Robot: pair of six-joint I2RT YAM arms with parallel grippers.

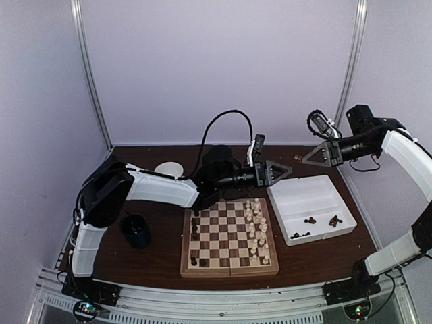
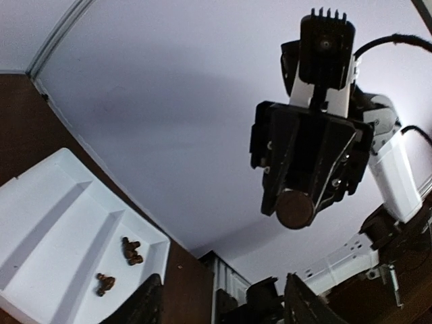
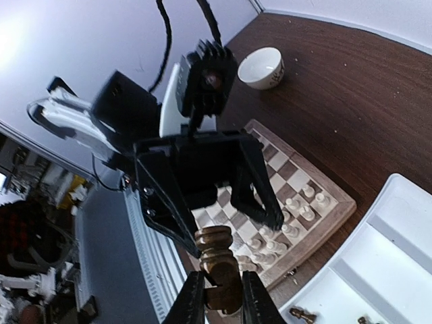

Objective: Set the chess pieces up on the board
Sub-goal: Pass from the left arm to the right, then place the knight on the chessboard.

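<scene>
Dark turned chess piece [image 3: 216,253] up in mid-air
Right tool [image 3: 219,280] clamped on it, left tool [image 2: 223,297] spread apart facing it; cream pieces [image 1: 256,226] on the checkered wooden board [image 1: 229,272], dark woodgrain counter [image 1: 155,256], plain lilac walls [image 1: 202,67].

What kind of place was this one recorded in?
Probably a lab robot cell, not a home: pale wall panels between metal posts enclose a dark table, the left arm and right arm mount on an aluminium rail, and a chessboard and white tray are staged.
</scene>
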